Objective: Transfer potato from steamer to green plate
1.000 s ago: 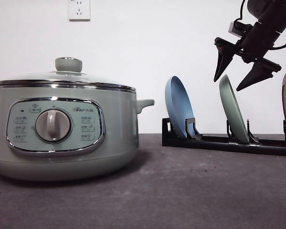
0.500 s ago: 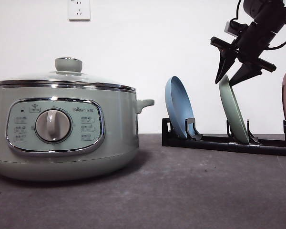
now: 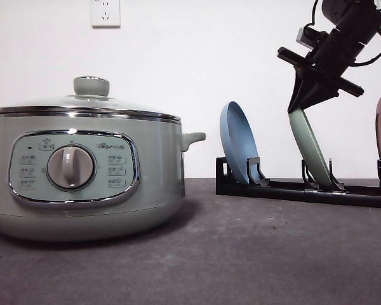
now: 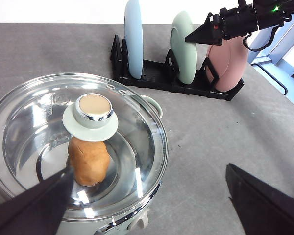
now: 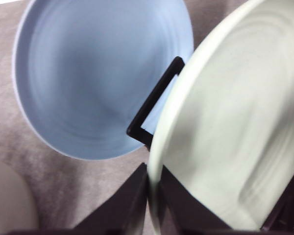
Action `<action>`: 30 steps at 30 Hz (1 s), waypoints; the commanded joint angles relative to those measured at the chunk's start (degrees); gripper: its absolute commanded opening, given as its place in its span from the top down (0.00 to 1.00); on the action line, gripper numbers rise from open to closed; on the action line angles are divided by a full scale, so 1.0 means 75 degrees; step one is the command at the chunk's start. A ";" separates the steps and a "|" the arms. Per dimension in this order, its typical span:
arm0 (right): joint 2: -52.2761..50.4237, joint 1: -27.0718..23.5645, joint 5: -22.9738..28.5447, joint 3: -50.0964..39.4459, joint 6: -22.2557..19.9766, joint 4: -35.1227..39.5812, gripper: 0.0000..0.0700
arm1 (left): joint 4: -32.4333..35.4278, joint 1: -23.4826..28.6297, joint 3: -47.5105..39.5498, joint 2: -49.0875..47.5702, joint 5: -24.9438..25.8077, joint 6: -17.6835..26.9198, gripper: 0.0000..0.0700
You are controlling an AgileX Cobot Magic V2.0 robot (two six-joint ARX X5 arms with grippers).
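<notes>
The green plate [image 3: 310,151] stands on edge in the black rack [image 3: 292,189], beside the blue plate [image 3: 237,150], so it must be lifted out first. The right gripper [image 3: 303,105] pinches its top rim, jaws nearly shut. Left jaws hang wide over the steamer [image 4: 78,161], whose glass lid [image 4: 63,147] covers the potato [image 4: 88,162].

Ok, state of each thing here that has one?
steamer: lid on.
potato: inside, under the glass lid.
green plate: upright in rack, rim gripped.
blue plate: upright in rack.
right gripper: shut on green plate.
left gripper: open above steamer.
</notes>
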 commanded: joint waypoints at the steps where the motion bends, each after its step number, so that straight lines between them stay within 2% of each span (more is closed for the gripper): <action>1: 0.0020 0.0061 -0.0077 0.0206 0.0026 0.0155 0.99 | 0.0085 -0.0012 0.0187 0.0043 0.0023 0.0068 0.09; 17: -0.1378 0.0521 -0.0389 0.0781 -0.0058 -0.0100 0.99 | 0.0087 -0.0012 0.0187 0.0043 0.0023 0.0070 0.09; 23: -0.2167 0.0943 -0.0185 0.0781 -0.0670 -0.0917 0.99 | 0.0099 -0.0012 0.0187 0.0043 0.0023 0.0070 0.09; 30: -0.3020 0.1712 0.0830 0.0781 -0.1767 -0.2542 0.99 | 0.0095 -0.0012 0.0187 0.0043 0.0023 0.0070 0.09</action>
